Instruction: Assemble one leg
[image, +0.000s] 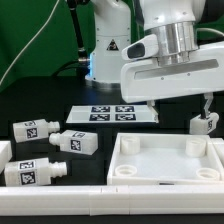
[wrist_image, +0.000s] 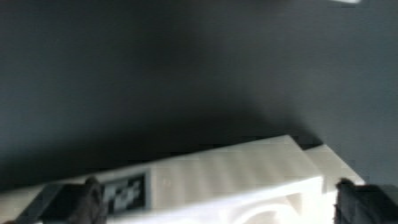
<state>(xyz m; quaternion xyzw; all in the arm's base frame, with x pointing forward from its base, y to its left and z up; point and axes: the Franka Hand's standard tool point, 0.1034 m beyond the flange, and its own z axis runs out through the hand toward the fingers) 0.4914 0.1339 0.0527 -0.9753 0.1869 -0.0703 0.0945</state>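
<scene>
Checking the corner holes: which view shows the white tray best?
The exterior view: the tray lies open to it, four corner holes visible. The wrist view shows dark table and a tagged corner of the tray.

One wide camera off the arm, one close camera on the wrist.

The exterior view stood low in front of the table (image: 100, 127). It faced across the tray (image: 170, 165) and marker board (image: 113, 112) toward the arm's base. The wrist view looked down past the gripper (wrist_image: 214, 198) from close range, sharing only dark tabletop and a tagged corner of the tray.
</scene>
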